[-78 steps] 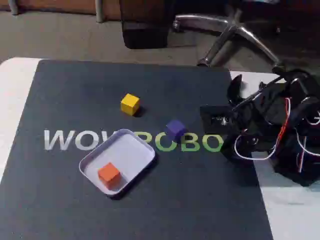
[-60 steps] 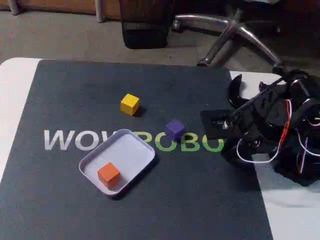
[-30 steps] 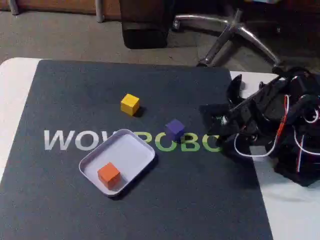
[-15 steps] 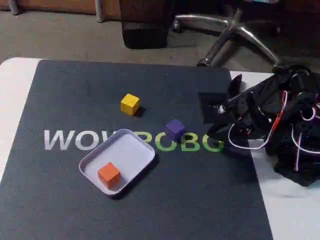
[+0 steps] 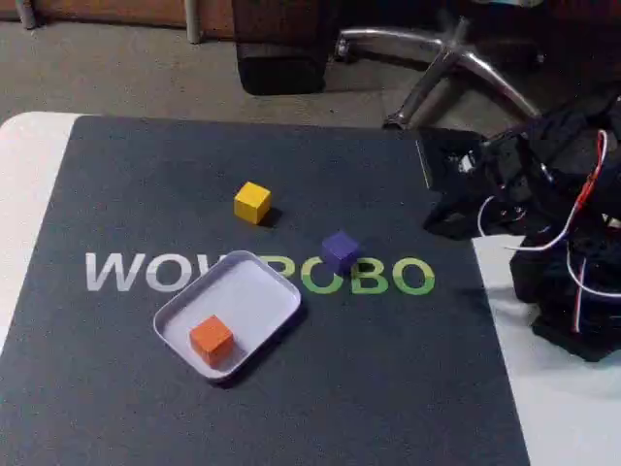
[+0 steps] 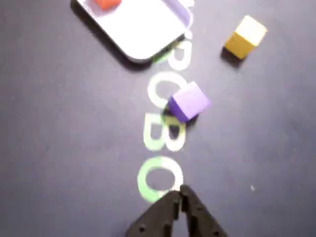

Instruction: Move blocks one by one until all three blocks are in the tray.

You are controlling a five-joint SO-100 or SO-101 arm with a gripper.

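Near dark mat's [image 5: 146, 175] right edge, above lettering: black two-finger gripper [image 6: 180, 193], jaws pressed together, empty; open mat before small purple cube [image 6: 189, 101].

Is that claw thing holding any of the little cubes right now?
No, nothing is held. The gripper is shut and empty, above the mat short of the purple block.

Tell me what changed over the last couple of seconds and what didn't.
The arm rose from its folded pose at the mat's right edge in the fixed view and swung up and back; its pincer now hangs shut above the green lettering, holding nothing. Nothing was grasped or released. The orange block stayed in the tray, and the purple block and yellow block stayed on the mat.
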